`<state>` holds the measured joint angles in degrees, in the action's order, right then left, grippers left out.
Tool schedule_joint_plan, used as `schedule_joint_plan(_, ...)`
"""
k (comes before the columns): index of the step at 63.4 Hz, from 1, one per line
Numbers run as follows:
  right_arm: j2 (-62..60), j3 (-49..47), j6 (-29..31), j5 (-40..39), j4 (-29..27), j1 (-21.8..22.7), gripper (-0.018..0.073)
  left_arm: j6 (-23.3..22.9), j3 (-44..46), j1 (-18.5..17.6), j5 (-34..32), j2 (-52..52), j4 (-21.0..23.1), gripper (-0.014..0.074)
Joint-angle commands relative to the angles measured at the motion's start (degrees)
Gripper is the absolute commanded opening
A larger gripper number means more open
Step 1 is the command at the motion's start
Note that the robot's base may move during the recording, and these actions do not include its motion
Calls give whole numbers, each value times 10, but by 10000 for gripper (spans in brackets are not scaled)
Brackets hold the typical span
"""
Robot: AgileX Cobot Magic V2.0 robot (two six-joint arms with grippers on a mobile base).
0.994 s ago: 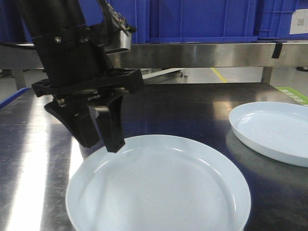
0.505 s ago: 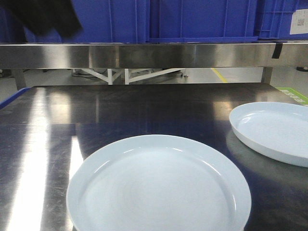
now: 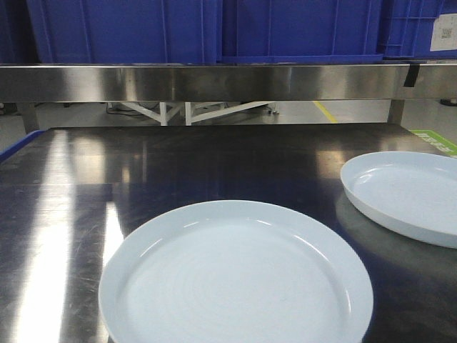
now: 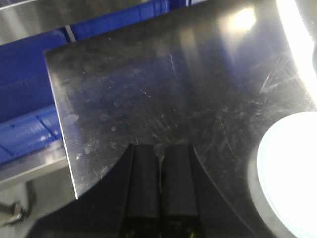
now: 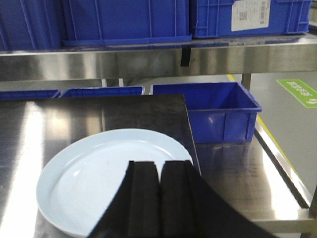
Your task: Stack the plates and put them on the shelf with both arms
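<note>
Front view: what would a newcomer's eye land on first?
The large round pale bluish-white glossy plate near the front of the dark glossy steel tabletop, filling the lower centre. A second identical pale plate sits apart at the right edge, cut off by the frame. Behind both, bright blue plastic crates sit on the brushed stainless-steel shelf.

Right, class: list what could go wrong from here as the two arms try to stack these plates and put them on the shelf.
1. The right plate lies near the tabletop edge; a push from the right pincer could slide it off.
2. It and the near plate are glossy with low rims, so a grip may slip.
3. Blue crates crowd the shelf, perhaps leaving little room.
</note>
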<state>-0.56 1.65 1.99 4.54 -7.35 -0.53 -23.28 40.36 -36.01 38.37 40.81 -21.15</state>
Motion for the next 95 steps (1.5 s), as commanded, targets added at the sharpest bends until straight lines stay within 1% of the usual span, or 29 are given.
schedule_joint_plan(1, -13, -11, -1, -75, -5, 1, 56, -17, -32, -4, -92, -51, -21, 85)
schedule_joint_plan(6, -13, -24, -4, -81, -35, 1, 56, -21, -73, -4, -119, -90, -21, 85)
schedule_joint_plan(9, -13, -37, -4, -79, -58, 1, 56, -30, -90, -4, -130, -114, -25, 85)
schedule_joint_plan(14, -13, -67, -4, -62, -72, 1, 56, -41, -107, -4, -138, -137, -26, 85)
schedule_joint_plan(20, -5, -129, -3, 4, -71, 1, 56, -41, -112, -4, -137, -148, -29, 85)
schedule_joint_plan(26, 29, -199, 4, 81, -70, 1, 56, -41, -112, -4, -136, -148, -33, 85)
schedule_joint_plan(31, 77, -266, 11, 141, -58, 1, 56, -41, -112, -4, -138, -148, -34, 85)
schedule_joint_plan(39, 169, -365, 13, 208, -29, 1, 56, -41, -112, -4, -139, -148, -34, 85)
schedule_joint_plan(47, 275, -448, 13, 293, -16, 1, 56, -41, -112, -4, -139, -148, -36, 85)
schedule_joint_plan(61, 444, -542, 13, 428, -16, 1, 59, -41, -112, -4, -139, -148, -36, 85)
schedule_joint_plan(67, 505, -573, 13, 469, -6, 1, 59, -41, -112, -4, -139, -148, -36, 85)
schedule_joint_plan(71, 540, -593, 13, 492, 11, 1, 67, -41, -112, -4, -139, -148, -36, 85)
schedule_joint_plan(75, 570, -607, 13, 503, 27, 1, 111, -41, -112, -4, -139, -148, -36, 85)
schedule_joint_plan(78, 589, -615, 13, 506, 37, 2, 169, -41, -112, -4, -139, -148, -36, 85)
schedule_joint_plan(90, 637, -626, 13, 493, 46, 2, 456, -41, -112, -4, -138, -148, -36, 85)
schedule_joint_plan(95, 652, -626, -2, 487, 67, 2, 508, -41, -112, -4, -137, -148, -36, 85)
